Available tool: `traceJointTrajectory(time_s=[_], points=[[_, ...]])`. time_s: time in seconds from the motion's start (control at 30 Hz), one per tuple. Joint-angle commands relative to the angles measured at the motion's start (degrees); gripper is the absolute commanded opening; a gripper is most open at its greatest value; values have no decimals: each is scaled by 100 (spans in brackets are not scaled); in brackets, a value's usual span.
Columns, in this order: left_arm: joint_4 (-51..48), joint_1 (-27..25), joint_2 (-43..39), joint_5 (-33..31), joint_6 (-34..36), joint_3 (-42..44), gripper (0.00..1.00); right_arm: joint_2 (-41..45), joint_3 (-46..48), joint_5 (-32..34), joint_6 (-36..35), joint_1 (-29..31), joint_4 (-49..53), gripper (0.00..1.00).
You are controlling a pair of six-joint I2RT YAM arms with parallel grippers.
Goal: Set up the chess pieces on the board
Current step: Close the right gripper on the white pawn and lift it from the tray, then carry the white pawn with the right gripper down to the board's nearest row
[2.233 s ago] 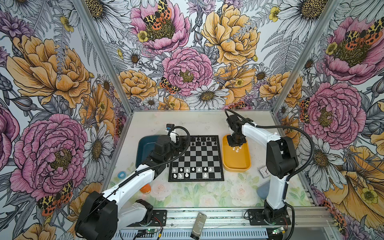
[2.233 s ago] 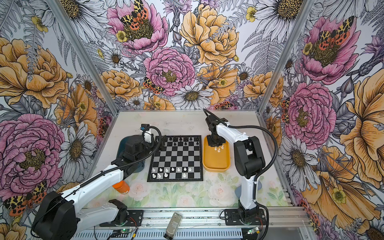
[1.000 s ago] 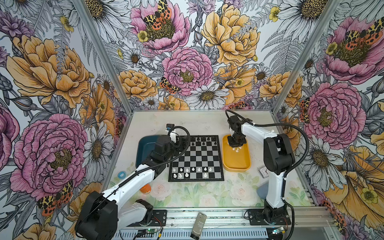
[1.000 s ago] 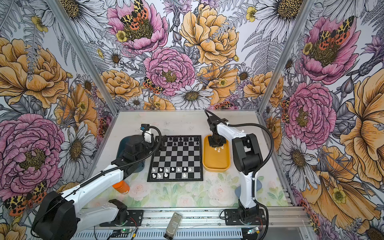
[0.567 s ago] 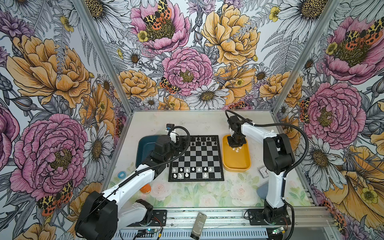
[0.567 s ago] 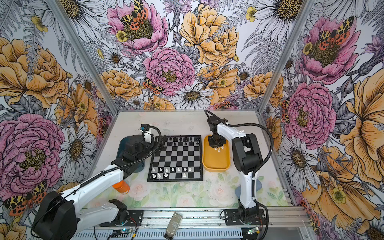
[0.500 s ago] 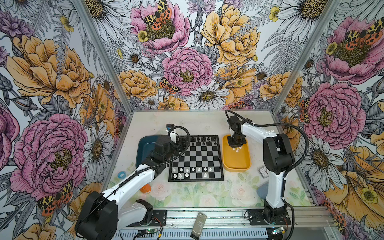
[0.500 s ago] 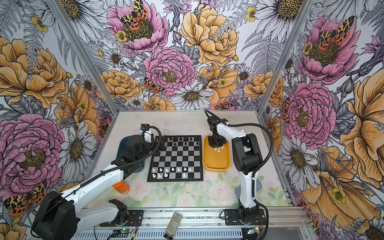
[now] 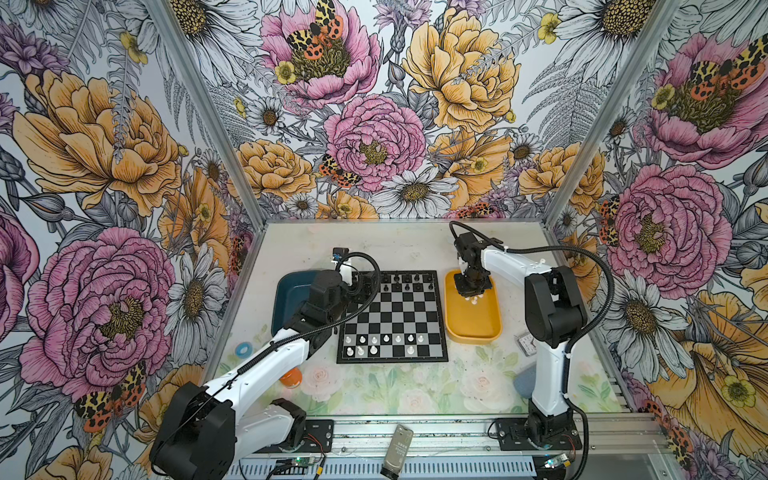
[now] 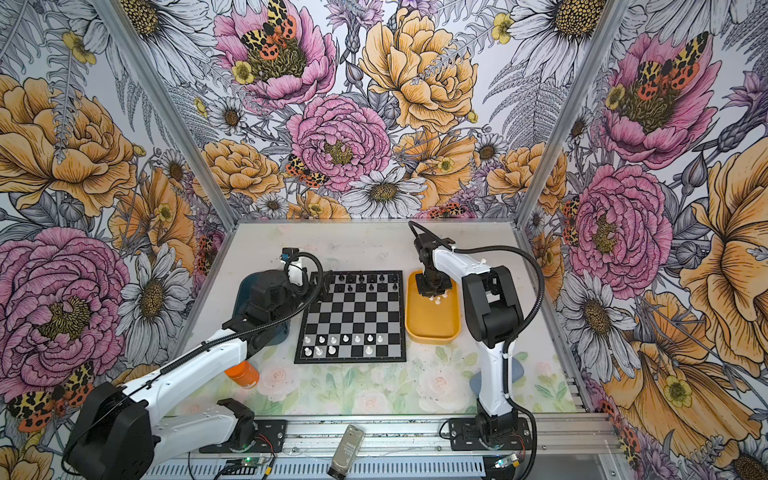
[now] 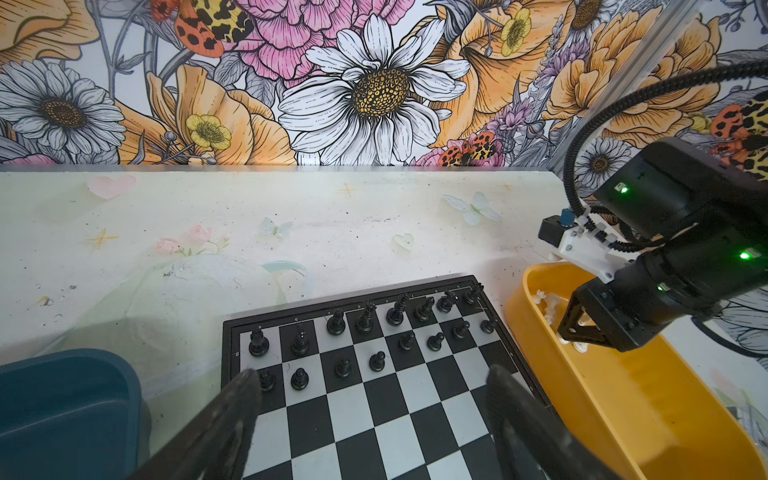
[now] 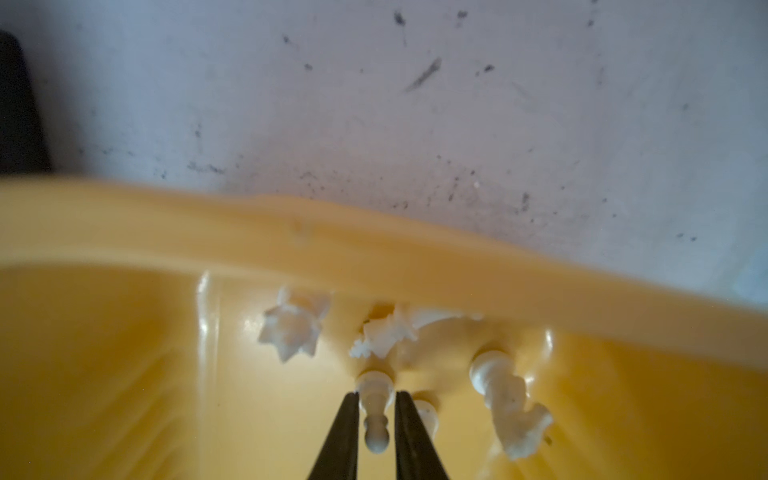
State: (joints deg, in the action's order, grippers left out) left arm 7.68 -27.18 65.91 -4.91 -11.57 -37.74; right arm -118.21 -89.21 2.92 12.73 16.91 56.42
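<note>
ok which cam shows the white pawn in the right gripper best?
Right wrist: the white pawn shows close up, between the right gripper's fingers, in the yellow tray. In both top views the gripper body hides it. Left wrist shows only white specks under the gripper; the pawn can't be singled out.

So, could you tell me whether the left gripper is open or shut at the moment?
Open: in the left wrist view the left gripper has its fingers wide apart above the board, holding nothing.
</note>
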Motion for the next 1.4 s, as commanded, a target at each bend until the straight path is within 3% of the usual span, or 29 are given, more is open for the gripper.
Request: traceJointTrajectory(time_s=[0.0,0.17,0.37,0.8,1.37], points=[[6,46,-46,78,94,-117,86,-101,-57,-63,7,-21,-90,19],[-2,54,-55,68,95,-111,86,-98,-74,-55,8,-20,-96,14],[-1,57,-68,66,94,-111,86,-48,-101,-24,7,-20,-88,0],[11,56,-253,8,78,-7,86,783,-290,-18,166,77,67,0],[32,36,-682,61,46,178,86,1745,-128,-100,878,1581,752,0]])
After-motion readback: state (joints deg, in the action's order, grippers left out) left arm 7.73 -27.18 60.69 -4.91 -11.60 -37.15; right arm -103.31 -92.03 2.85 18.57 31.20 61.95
